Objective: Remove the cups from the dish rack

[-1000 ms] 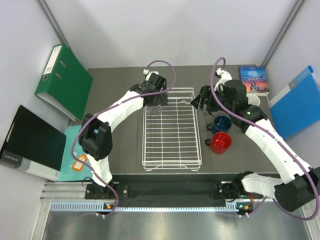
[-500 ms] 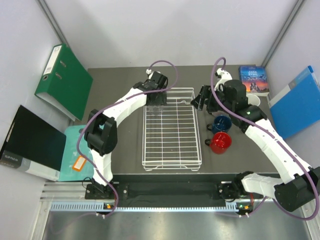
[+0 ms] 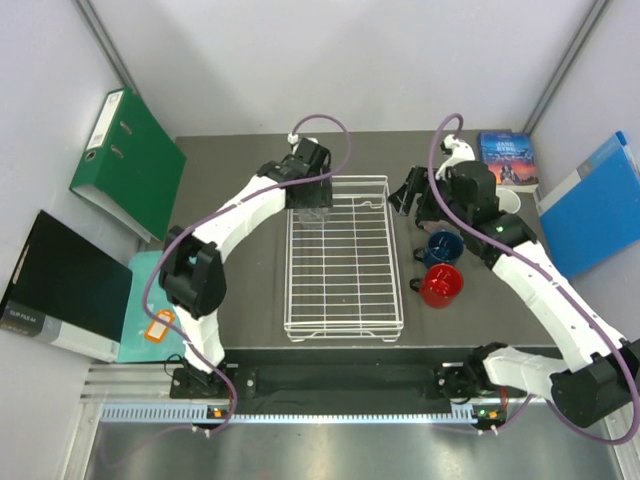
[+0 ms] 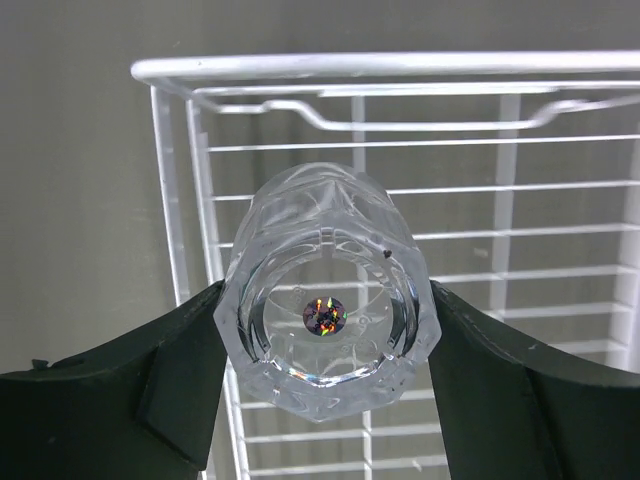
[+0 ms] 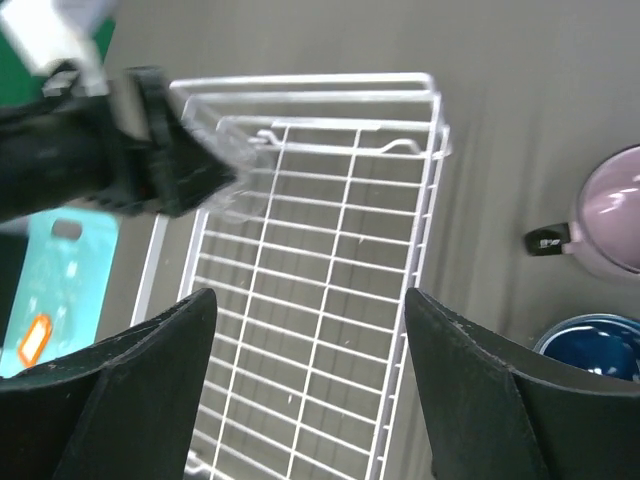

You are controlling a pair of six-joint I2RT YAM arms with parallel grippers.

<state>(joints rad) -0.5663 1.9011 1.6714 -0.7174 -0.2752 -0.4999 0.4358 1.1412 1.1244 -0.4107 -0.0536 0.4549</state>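
Observation:
A clear glass tumbler [image 4: 325,310] is clamped between my left gripper's [image 4: 325,335] black fingers, which are shut on its sides, its closed base facing the camera. It hangs over the far left corner of the white wire dish rack [image 3: 345,335], whose far rim [image 4: 350,68] shows behind it. In the top view the tumbler [image 3: 312,214] sits under the left gripper [image 3: 311,208]. My right gripper [image 5: 310,330] is open and holds nothing, to the right of the rack [image 5: 300,80]. A dark blue mug [image 3: 441,247], a red mug [image 3: 441,285] and a mauve-pink mug [image 5: 610,225] stand on the table right of the rack.
A green binder [image 3: 125,160] and a black binder [image 3: 60,290] lean at the left. A teal sheet [image 3: 140,320] lies at the front left. A book [image 3: 508,158] and a blue folder [image 3: 595,200] are at the back right.
My left gripper has closed on the tumbler. The right arm has drawn back slightly.

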